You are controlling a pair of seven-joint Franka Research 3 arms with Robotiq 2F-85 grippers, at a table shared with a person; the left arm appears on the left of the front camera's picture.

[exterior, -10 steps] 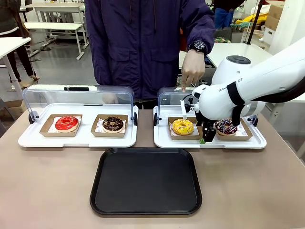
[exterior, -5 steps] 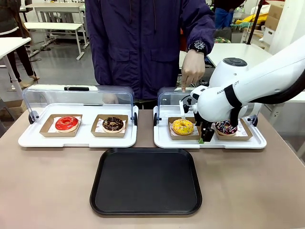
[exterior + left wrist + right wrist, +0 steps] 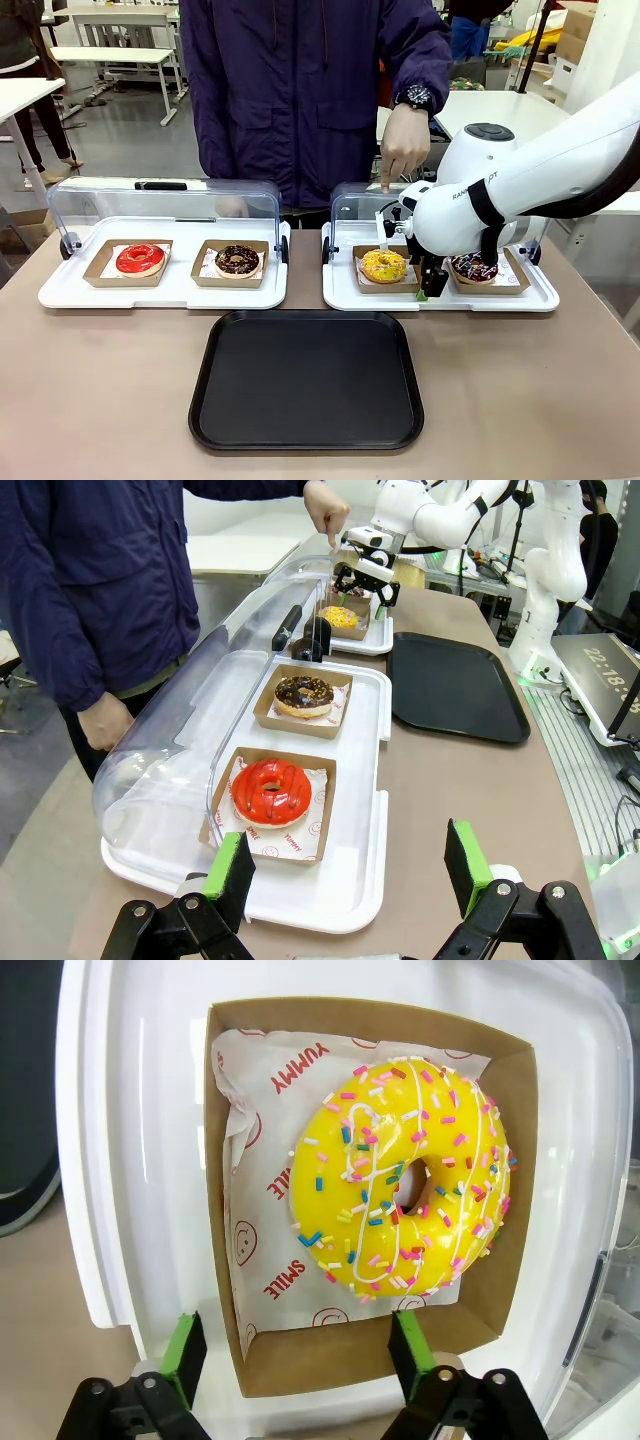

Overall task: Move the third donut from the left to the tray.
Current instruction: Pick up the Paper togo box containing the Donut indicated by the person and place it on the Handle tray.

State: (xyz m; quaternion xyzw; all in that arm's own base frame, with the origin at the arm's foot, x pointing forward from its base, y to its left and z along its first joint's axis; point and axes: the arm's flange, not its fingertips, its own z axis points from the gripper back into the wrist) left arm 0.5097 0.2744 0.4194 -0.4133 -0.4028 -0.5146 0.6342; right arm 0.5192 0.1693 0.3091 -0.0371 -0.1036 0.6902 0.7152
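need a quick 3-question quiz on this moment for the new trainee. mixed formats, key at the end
1. Multiple choice: what icing is on the donut in front of the right gripper? A red, B yellow, C chocolate.
2. True or false: the black tray already holds a donut.
3. Short answer: on the left gripper, how do the jaws stand?
Key: 1 B; 2 false; 3 open, holding nothing.

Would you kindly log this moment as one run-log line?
right gripper: jaws apart at holder edge | yellow donut: in holder, not yet on black tray
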